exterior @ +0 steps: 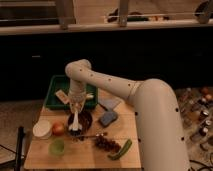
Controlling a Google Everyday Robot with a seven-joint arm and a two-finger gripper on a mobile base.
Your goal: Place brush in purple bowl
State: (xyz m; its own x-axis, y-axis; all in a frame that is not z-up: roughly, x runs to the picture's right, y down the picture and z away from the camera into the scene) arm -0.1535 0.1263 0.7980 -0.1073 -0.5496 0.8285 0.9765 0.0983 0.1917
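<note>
Here, above the light wooden table [82, 157], the dark purple round bowl [87, 120] has our gripper [76, 106] at its twelve o'clock rim, with the small white plastic brush [75, 121] reaching from it into the bowl. It clamps the brush. We should let go low, then rise straight.

Dim indoor scene, lit warmly from above. The counter [82, 155] and the white arm [155, 115] are the brightest surfaces; the wall behind is almost black. The end effector [75, 106] hangs pale just above the purple bowl [87, 120], whose interior lies in shadow, the brush [75, 121] showing light against it. Soft shadow falls under the arm.
</note>
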